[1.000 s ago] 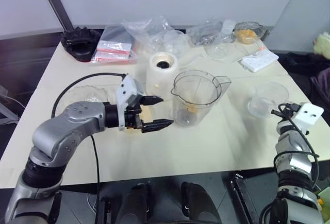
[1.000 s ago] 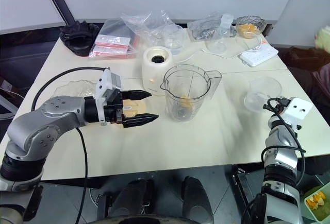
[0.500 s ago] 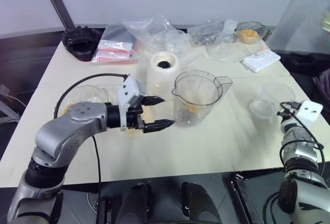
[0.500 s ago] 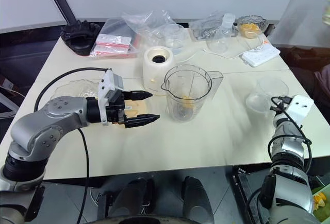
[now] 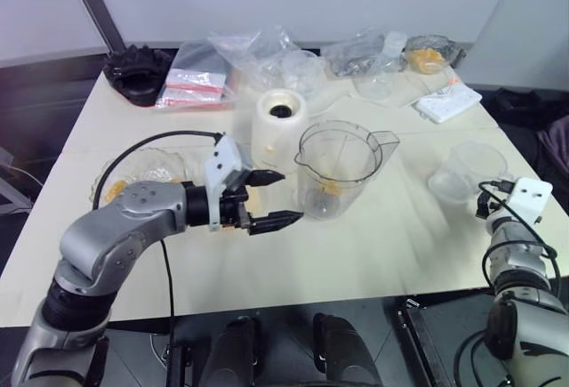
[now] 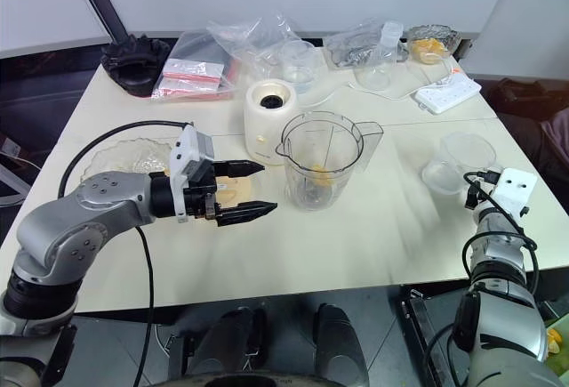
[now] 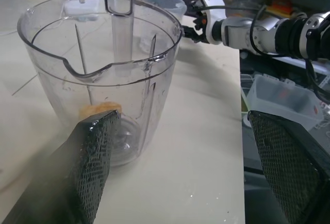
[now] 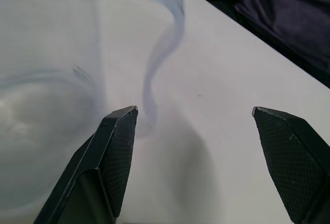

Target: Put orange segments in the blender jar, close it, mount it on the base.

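a: where's the blender jar (image 5: 342, 167)?

b: upright on the cream table (image 5: 373, 253), near the middle, no lid on it, spout toward the left arm and handle on the right side. one of the orange segments (image 5: 330, 189) lies at its bottom by the blade hub. the base (image 5: 281, 125) stands just beside it, behind and to the left, dark socket up, nothing mounted on it.

a: and the left gripper (image 5: 277, 198)?

b: level and just left of the jar, pointing at its wall. the two black fingers are spread wide with nothing between them, not touching the jar. in the left wrist view the jar sits ahead of the left finger, mostly left of the gap.

a: the right gripper (image 8: 193, 147)?

b: low at the table's right edge. its fingers stand well apart and hold nothing; bare table shows between them. a smaller clear cup (image 6: 455, 161) is just ahead of it, its rim close to one finger in the right wrist view, contact not clear.

a: anything else around?

b: a scalloped glass bowl (image 5: 142, 169) with orange pieces sits behind the left forearm. at the far edge: a black ridged round object (image 5: 140, 71), clear plastic bags (image 5: 240, 62), another small bowl of orange pieces (image 6: 428, 47) and a white power strip (image 5: 448, 101).
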Action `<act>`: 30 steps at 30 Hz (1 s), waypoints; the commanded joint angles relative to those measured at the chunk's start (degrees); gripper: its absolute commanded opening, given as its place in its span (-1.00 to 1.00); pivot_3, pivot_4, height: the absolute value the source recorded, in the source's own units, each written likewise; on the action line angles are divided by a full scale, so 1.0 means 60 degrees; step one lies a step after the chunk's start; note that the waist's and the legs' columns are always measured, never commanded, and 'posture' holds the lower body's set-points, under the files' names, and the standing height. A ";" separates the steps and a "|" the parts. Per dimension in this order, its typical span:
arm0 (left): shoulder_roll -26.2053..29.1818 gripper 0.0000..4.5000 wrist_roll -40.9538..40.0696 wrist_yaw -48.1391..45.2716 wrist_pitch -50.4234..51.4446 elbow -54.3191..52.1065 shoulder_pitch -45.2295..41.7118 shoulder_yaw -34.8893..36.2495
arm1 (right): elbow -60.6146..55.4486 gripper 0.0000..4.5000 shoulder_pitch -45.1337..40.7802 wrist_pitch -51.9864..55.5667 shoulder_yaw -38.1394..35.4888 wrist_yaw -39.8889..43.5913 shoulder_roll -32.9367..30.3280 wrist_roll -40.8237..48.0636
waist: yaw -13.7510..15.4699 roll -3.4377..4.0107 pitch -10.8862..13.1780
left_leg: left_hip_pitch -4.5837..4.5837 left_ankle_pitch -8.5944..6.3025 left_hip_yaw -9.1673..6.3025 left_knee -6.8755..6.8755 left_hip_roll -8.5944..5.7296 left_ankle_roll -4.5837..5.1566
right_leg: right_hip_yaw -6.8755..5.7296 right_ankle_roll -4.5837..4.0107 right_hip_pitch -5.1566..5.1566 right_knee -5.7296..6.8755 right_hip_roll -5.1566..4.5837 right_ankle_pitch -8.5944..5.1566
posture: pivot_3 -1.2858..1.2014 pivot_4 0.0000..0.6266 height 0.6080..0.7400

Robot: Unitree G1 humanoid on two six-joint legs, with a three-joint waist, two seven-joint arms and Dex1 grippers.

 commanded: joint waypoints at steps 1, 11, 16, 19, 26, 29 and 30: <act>0.0012 0.86 -0.0123 0.0015 -0.0037 -0.0258 0.0000 0.0172 | -0.0109 0.63 -0.0237 -0.0395 -0.0046 0.0005 -0.0186 0.0012 | -0.0002 0.0000 0.0000 | 0.0000 0.0000 0.0000 0.0000 0.0000 0.0000 | 0.0001 0.0000 0.0000 0.0000 0.0000 0.0000 | 0.03 -0.52 1.00; 0.0060 0.86 -0.0161 0.0010 0.0019 -0.0321 -0.0011 0.0141 | 0.0842 0.63 -0.1041 -0.0689 0.0213 -0.0775 -0.0440 -0.0433 | -0.0035 0.0000 0.0001 | 0.0001 0.0000 0.0006 -0.0003 -0.0003 0.0000 | 0.0009 0.0000 -0.0006 0.0002 0.0004 0.0000 | 0.03 -0.52 1.00; 0.0351 0.86 -0.0403 -0.0220 0.0207 -0.0436 0.0088 0.0267 | 0.1260 0.63 -0.1342 -0.0714 0.0318 -0.0806 -0.0525 -0.0599 | -0.0065 0.0000 0.0001 | 0.0001 0.0000 0.0007 -0.0003 -0.0003 0.0000 | 0.0011 0.0000 -0.0006 0.0002 0.0007 0.0000 | 0.03 -0.52 1.00; 0.0577 0.86 -0.0626 -0.0349 0.0295 -0.0535 0.0177 0.0422 | 0.1368 0.63 -0.1435 -0.0756 0.0354 -0.0771 -0.0569 -0.0620 | -0.0136 0.0000 0.0001 | 0.0000 0.0000 0.0007 -0.0006 -0.0003 0.0000 | 0.0012 0.0000 -0.0005 0.0002 0.0007 0.0000 | 0.03 -0.52 1.00; 0.0732 0.86 -0.0761 -0.0287 0.0324 -0.0621 0.0301 0.0547 | 0.1383 -0.40 -0.1412 -0.0891 0.0455 -0.0749 -0.0549 -0.0664 | -0.0208 0.0000 0.0001 | 0.0001 0.0000 0.0006 -0.0006 -0.0003 0.0000 | 0.0014 0.0001 -0.0005 0.0003 0.0007 0.0000 | 0.03 -0.52 1.00; 0.0730 0.86 -0.0774 -0.0253 0.0356 -0.0672 0.0337 0.0581 | 0.1349 -0.97 -0.1345 -0.0951 0.0514 -0.0720 -0.0510 -0.0664 | -0.0207 0.0001 0.0001 | 0.0001 0.0000 0.0006 -0.0007 -0.0004 0.0001 | 0.0014 0.0002 -0.0005 0.0003 0.0008 0.0000 | 0.03 -0.52 1.00; 0.0740 0.86 -0.0786 -0.0254 0.0362 -0.0685 0.0349 0.0598 | 0.1347 -0.97 -0.1334 -0.0973 0.0523 -0.0711 -0.0503 -0.0660 | -0.0202 -0.0004 -0.0001 | 0.0003 0.0000 0.0005 -0.0007 -0.0005 0.0001 | 0.0014 0.0002 -0.0004 0.0004 0.0008 -0.0001 | 0.03 -0.52 1.00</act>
